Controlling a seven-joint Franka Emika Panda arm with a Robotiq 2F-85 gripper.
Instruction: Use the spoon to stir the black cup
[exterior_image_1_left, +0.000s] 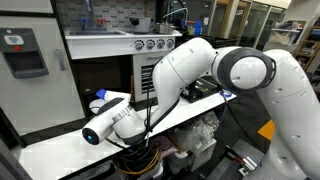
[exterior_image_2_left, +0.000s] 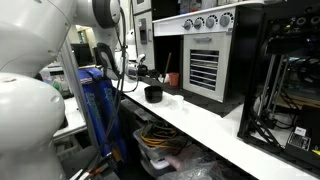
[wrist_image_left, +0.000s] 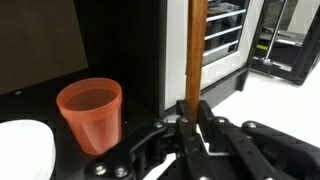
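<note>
Up close in an exterior view, the white robot arm blocks much of the long white bench. Elsewhere, in an exterior view, the small squat black cup stands on the bench near a small reddish-brown cup. In the wrist view, the tool is clamped on the upright long light-brown wooden spoon, with a white bowl at the lower left.

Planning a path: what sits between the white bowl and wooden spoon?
In the wrist view, the reddish-brown cup stands between the white bowl and the long light-brown wooden spoon.
</note>
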